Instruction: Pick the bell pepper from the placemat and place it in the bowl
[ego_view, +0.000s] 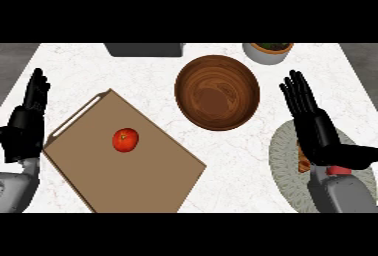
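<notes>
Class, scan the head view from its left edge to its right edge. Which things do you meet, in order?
Left hand → brown board with a red fruit on it → wooden bowl → right hand above the round placemat.

We have one view only, from head height, looking steeply down at the bench (221, 150). It sits fairly near, taking in the bench from its far edge to our forearms below.
</notes>
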